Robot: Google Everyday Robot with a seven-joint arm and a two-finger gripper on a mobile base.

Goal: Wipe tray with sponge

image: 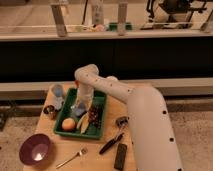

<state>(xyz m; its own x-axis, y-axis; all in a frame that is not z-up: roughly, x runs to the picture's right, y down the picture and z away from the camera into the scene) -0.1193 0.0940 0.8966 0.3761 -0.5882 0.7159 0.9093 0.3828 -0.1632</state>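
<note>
The green tray lies on the wooden table, left of centre. The white arm reaches over from the lower right and bends down into the tray. My gripper points down over the tray's left half. A pale blue-grey sponge is at its tip, moving along with it. The gripper's body hides part of the sponge.
In the tray lie an orange fruit, dark grapes and a pale piece. A light blue cup and a metal can stand left of the tray. A purple bowl, a fork and black tools lie in front.
</note>
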